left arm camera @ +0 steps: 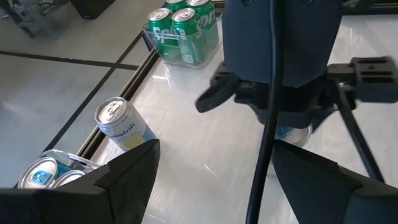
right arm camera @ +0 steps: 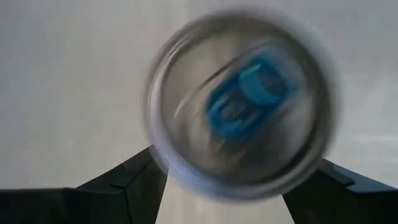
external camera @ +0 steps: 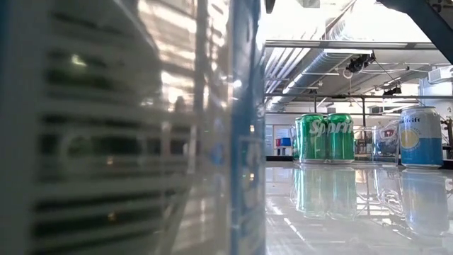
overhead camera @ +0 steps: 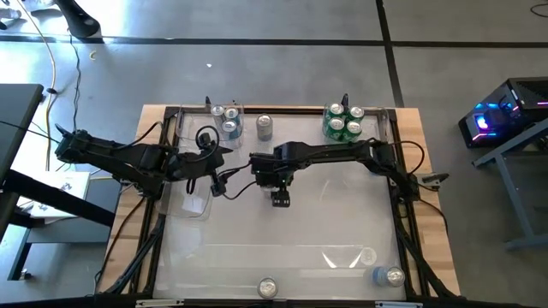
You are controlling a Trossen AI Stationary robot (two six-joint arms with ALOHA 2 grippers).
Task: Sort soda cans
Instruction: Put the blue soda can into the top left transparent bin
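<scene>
With the right pincer [right arm camera: 239, 180] part open at a blue-tabbed can [right arm camera: 242, 102] mid-table, a loose grip could drop it.

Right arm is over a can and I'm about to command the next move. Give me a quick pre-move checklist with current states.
1. Right gripper straddles the blue-tab can, fingers either side: ok.
2. Grip closed on that can: cannot tell.
3. Left gripper open, holding nothing: ok.
4. Arms close together mid-table, left gripper beside right gripper: not ok.
5. Green cans grouped at the far right: ok.
6. Loose cans remain at the near edge: not ok.
</scene>
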